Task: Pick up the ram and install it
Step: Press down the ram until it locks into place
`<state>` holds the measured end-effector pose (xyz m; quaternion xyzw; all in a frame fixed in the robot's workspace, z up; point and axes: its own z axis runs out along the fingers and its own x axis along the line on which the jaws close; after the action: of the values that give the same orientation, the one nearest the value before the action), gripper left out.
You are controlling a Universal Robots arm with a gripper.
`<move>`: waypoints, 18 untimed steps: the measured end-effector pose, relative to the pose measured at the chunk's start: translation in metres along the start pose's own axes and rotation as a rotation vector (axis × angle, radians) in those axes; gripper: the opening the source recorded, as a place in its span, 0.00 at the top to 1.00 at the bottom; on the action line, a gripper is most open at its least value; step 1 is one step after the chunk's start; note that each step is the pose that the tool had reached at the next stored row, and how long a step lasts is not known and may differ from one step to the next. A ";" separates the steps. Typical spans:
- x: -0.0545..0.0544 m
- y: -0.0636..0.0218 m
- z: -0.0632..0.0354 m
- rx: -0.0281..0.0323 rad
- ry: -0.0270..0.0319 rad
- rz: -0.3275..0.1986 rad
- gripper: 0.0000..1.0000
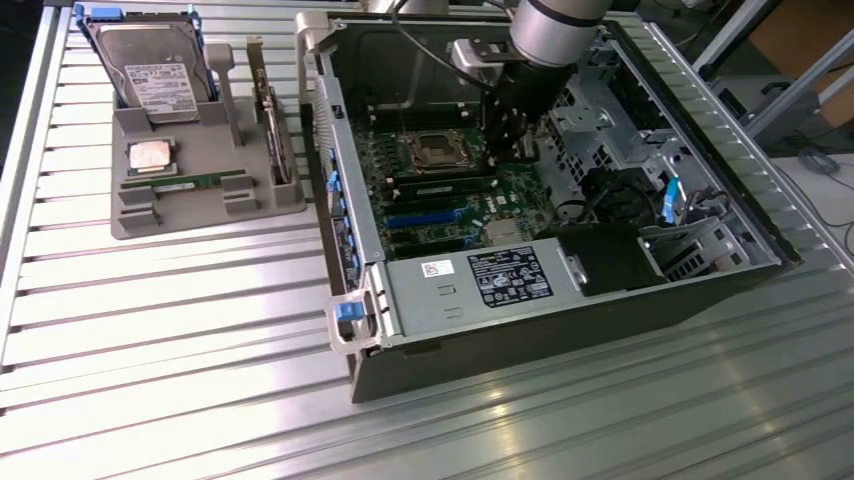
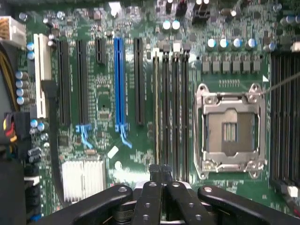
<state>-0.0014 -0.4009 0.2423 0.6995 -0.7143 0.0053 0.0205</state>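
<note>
The counter (image 1: 160,300) is a bed of ribbed silver aluminium slats running across the scene. On it lies an open black computer case (image 1: 561,300) with its green motherboard (image 2: 108,89) facing up. A bare floor and metal frame legs show past the counter's far edge.

The black pincer (image 2: 161,180) hangs from the grey arm inside the case, its fingers (image 2: 150,197) pressed together with nothing between them. Just ahead of its tips in the wrist view run four long memory slots; the one farthest from the empty silver processor socket (image 2: 230,130) carries a thin green ram stick (image 2: 156,108) seated edge-on, while the three slots beside it stand bare. A blue expansion slot (image 2: 119,84) lies beyond that, away from the socket.

Well apart from the pincer, toward the exterior view's left, a grey plastic holder (image 1: 187,190) stands on the counter. It carries a silver hard drive with a white label (image 1: 158,65), a square silver processor chip (image 1: 150,156), and a second narrow green ram stick (image 1: 187,182) lying flat near the holder's front edge.
</note>
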 end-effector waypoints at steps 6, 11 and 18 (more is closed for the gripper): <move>0.000 -0.0201 -0.0043 0.0000 -0.0010 0.000 0.89; 0.000 -0.0277 -0.0133 -0.0001 -0.0021 0.000 0.89; 0.000 -0.0411 -0.0358 -0.0002 -0.0078 0.000 0.89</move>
<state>0.0404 -0.4009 0.2771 0.6996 -0.7143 0.0025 0.0177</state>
